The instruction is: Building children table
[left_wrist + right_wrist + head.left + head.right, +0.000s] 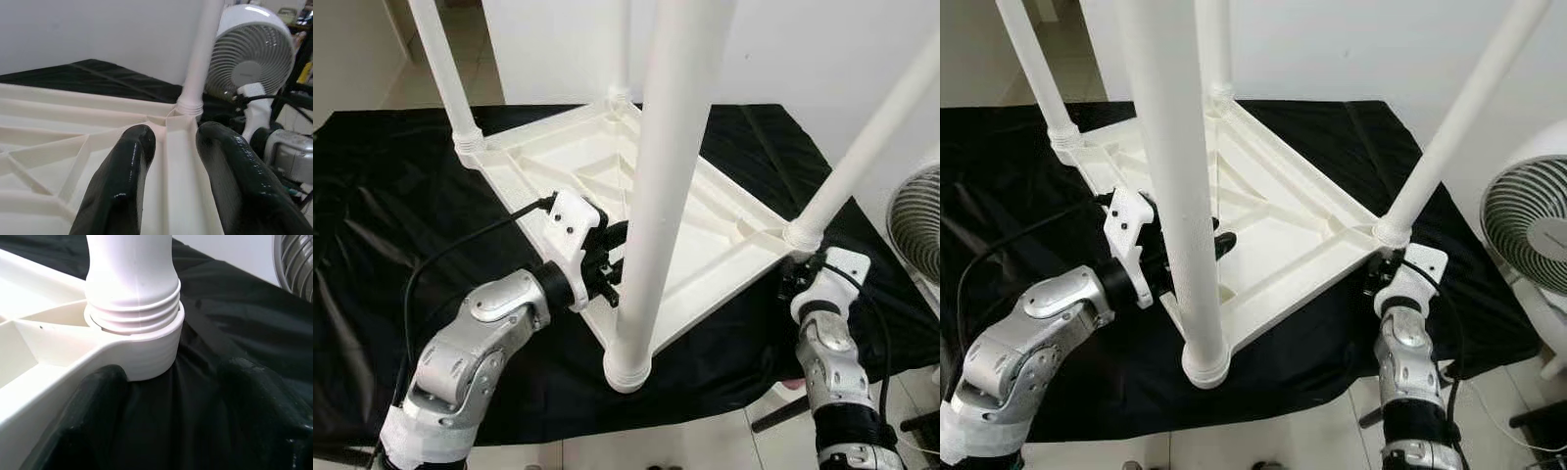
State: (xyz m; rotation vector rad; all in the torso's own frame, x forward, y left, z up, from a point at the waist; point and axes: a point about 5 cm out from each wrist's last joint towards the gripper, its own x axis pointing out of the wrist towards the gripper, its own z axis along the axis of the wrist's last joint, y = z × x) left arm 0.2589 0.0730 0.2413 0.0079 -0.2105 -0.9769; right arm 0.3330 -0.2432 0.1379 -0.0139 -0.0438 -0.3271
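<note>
Assembly nearly done: white ribbed plastic tabletop is lying upside down on black cloth-covered surface, four white tube legs standing in its corners. Left gripper is above the tabletop, fingers parted. Right gripper, released, is flanking the near-right corner socket. Next likely: regrip, flip upright; white fan is crowding the right edge.

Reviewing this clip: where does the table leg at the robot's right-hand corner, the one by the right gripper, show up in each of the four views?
Left eye view: the right-corner leg rises from the tabletop's right corner toward the upper right.
Right eye view: it slants up on the right, above the right gripper.
Left wrist view: it stands beyond the open left gripper.
Right wrist view: its threaded base is close up, top centre.
Shared landmark: the white fan.
</note>
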